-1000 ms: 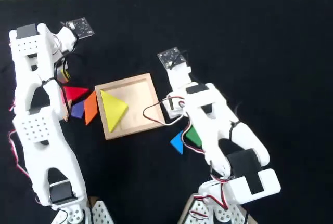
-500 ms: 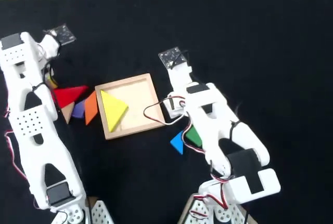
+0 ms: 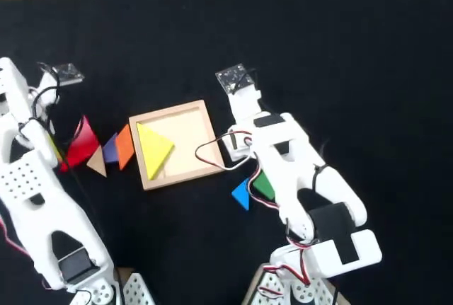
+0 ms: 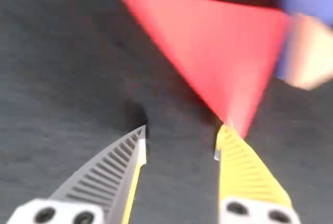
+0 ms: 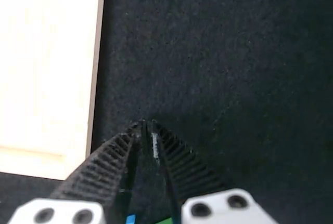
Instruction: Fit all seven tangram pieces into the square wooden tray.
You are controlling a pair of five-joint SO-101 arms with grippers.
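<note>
The square wooden tray point(image 3: 172, 110) holds a yellow triangle point(image 3: 154, 147). Left of it lie an orange piece point(image 3: 124, 146), a purple piece point(image 3: 110, 148), a small tan triangle point(image 3: 96, 166) and a large red triangle point(image 3: 79, 142). My left gripper point(image 4: 179, 133) is open just short of the red triangle point(image 4: 218, 52), whose corner meets the yellow fingertip point(image 4: 232, 143). The purple piece point(image 4: 307, 0) and the tan triangle point(image 4: 310, 52) lie beyond it. My right gripper point(image 5: 146, 126) is shut and holds nothing, low over the cloth beside the tray's edge point(image 5: 96, 73). A blue triangle point(image 3: 242, 194) and a green piece point(image 3: 264, 187) lie under the right arm.
Black cloth covers the whole table. The right arm's body point(image 3: 297, 170) reaches across the area right of the tray. The left arm point(image 3: 32, 177) stands along the left edge. The far half and the right side of the table are open.
The left arm has swung toward the table's left edge. The red triangle has slid left and turned with it. The right arm has stayed still.
</note>
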